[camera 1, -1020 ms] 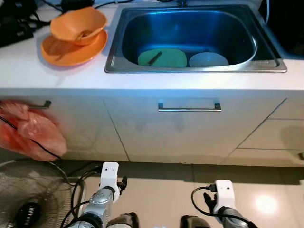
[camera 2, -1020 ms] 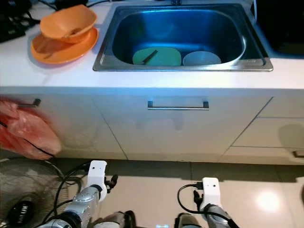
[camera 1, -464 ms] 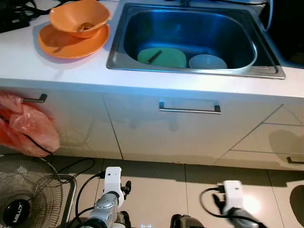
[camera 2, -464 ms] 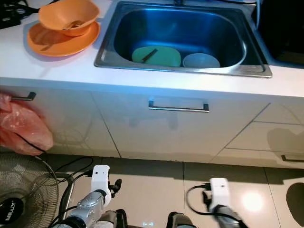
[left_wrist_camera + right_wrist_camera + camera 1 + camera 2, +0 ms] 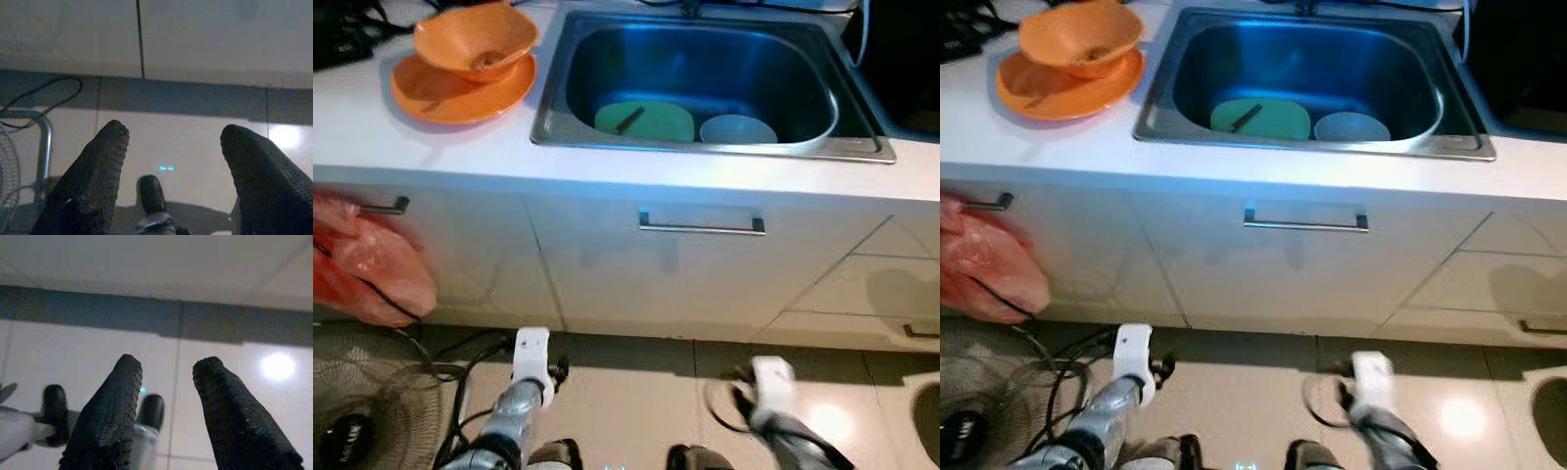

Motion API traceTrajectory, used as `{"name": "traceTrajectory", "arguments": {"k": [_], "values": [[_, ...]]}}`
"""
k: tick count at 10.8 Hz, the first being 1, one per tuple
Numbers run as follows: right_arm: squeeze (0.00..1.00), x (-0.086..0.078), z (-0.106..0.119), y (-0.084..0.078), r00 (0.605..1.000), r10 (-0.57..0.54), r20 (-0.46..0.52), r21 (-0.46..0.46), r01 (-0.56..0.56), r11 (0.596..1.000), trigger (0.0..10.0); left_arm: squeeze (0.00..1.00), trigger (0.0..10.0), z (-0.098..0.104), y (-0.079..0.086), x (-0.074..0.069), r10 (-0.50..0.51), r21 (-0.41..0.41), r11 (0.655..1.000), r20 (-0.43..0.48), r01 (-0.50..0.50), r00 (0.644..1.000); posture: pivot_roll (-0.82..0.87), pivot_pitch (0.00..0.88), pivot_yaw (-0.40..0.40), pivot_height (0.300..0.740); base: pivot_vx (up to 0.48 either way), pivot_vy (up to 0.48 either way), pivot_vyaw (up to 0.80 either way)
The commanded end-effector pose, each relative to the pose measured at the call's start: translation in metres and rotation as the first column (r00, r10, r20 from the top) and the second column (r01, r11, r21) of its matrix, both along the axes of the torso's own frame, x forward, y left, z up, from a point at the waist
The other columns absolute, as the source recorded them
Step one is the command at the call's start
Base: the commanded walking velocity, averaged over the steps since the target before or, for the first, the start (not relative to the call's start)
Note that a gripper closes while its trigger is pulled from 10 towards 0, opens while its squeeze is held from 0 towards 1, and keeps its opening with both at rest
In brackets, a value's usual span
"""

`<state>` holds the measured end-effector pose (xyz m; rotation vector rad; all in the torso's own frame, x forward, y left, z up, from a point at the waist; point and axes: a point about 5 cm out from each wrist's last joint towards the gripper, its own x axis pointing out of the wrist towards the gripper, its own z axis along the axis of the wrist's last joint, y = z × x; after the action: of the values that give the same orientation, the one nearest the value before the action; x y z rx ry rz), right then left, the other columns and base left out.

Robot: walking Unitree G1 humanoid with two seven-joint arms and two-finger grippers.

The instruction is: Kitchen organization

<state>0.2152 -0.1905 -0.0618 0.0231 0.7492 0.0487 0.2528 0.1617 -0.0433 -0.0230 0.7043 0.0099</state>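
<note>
Dishes waited in the sink (image 5: 558, 93): a green plate (image 5: 646, 121) and a pale bowl (image 5: 739, 129), with an orange bowl (image 5: 475, 44) and plate (image 5: 431, 93) stacked on the counter to our left. Over the last second our view shifted only slightly, so we judged no real progress. Our left gripper (image 5: 168, 161) and right gripper (image 5: 164, 391) hung low over the floor, fingers apart, holding nothing. A fan (image 5: 362, 411) and cables (image 5: 460, 352) crowded our left side.
</note>
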Motion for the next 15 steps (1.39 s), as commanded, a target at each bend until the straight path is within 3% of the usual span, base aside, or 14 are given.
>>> {"name": "traceTrajectory", "arguments": {"k": [1, 3, 7, 9, 11, 13, 15], "values": [[0.00, -0.008, -0.004, -0.006, 0.999, -0.024, -0.025, -0.001, 0.024, 1.000, 10.0, 0.00, 10.0, -0.004, 0.000, -0.005, -0.001, 0.004, 1.000, -0.024, 0.001, 1.000, -0.04, 0.130, 0.019, 0.740, 0.000, 0.000, 0.00], [0.00, -0.018, -0.010, -0.003, 0.997, -0.051, -0.050, 0.015, 0.052, 0.999, 10.0, 0.00, 10.0, -0.005, -0.001, -0.006, -0.013, 0.004, 1.000, -0.028, 0.013, 1.000, -0.01, 0.139, 0.016, 0.740, 0.000, 0.000, 0.00], [0.00, -0.029, -0.013, -0.013, 0.997, -0.062, -0.056, -0.005, 0.062, 0.998, 10.0, 0.00, 10.0, -0.021, -0.003, -0.032, 0.006, -0.011, 1.000, -0.089, -0.007, 0.996, -0.03, 0.178, 0.007, 0.740, 0.000, 0.000, 0.00], [0.00, -0.048, -0.021, -0.017, 0.992, -0.079, -0.098, -0.013, 0.079, 0.997, 10.0, 0.00, 10.0, -0.027, -0.014, -0.041, -0.045, -0.029, 0.999, -0.115, 0.042, 0.992, -0.04, 0.186, 0.011, 0.740, 0.000, 0.000, 0.00], [0.00, -0.051, -0.023, -0.014, 0.993, -0.079, -0.092, -0.004, 0.079, 0.997, 10.0, 0.00, 10.0, -0.023, -0.017, -0.035, -0.050, -0.036, 0.998, -0.096, 0.047, 0.994, -0.03, 0.183, 0.020, 0.740, 0.000, 0.000, 0.00], [0.00, -0.057, -0.027, -0.001, 0.993, -0.028, -0.113, 0.005, 0.028, 1.000, 10.0, 0.00, 10.0, -0.020, -0.011, -0.030, -0.026, -0.034, 0.999, -0.080, 0.023, 0.996, -0.01, 0.174, 0.013, 0.740, 0.000, 0.000, 0.00], [0.00, -0.049, -0.024, 0.007, 0.996, -0.027, -0.088, 0.023, 0.030, 0.999, 10.0, 0.00, 10.0, -0.022, -0.005, -0.032, -0.025, -0.021, 0.999, -0.091, 0.024, 0.996, -0.03, 0.162, 0.042, 0.740, 0.000, 0.000, 0.00]]}}
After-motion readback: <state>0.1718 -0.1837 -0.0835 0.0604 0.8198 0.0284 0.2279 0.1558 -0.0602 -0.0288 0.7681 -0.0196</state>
